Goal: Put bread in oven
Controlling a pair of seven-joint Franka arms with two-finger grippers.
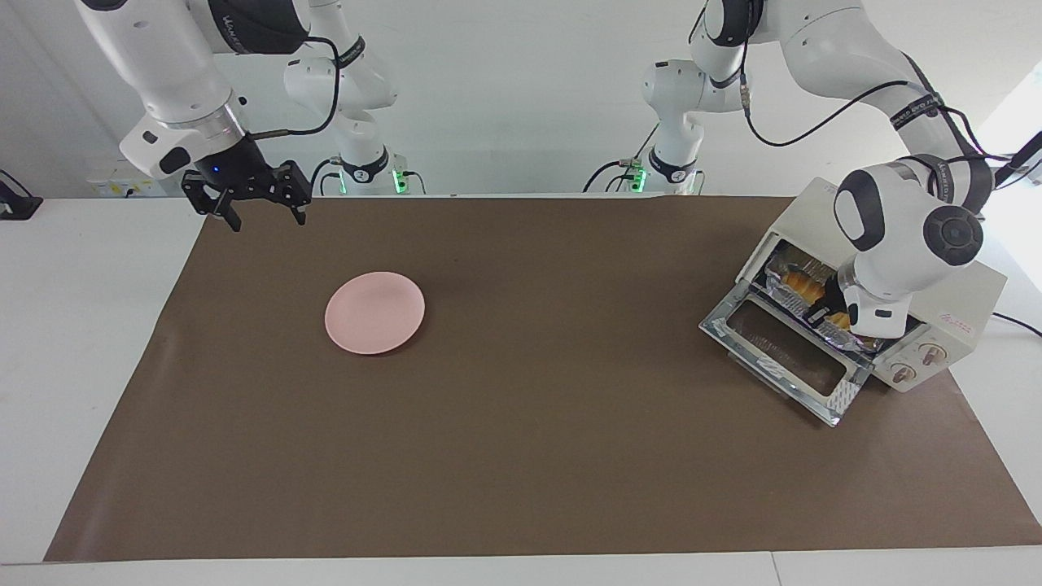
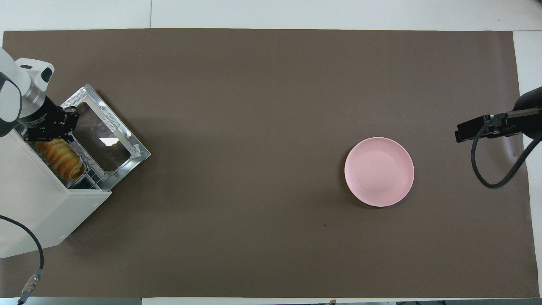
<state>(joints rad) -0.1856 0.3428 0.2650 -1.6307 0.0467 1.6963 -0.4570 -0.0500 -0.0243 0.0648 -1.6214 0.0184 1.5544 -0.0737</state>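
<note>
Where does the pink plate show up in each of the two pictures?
Facing view: pink plate left of centre, toward the right arm's end of the table.
Overhead view: same plate right of centre.
Shared landmark: the oven at the left arm's end.

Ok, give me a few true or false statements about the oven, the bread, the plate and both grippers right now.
1. The oven door hangs open. True.
2. The bread lies on the pink plate. False: it sits in a foil tray inside the oven.
3. The right gripper holds the plate. False: it hangs open, over the mat's edge.
4. The left gripper is shut at the oven's mouth. True.
5. The plate is bare. True.
</note>
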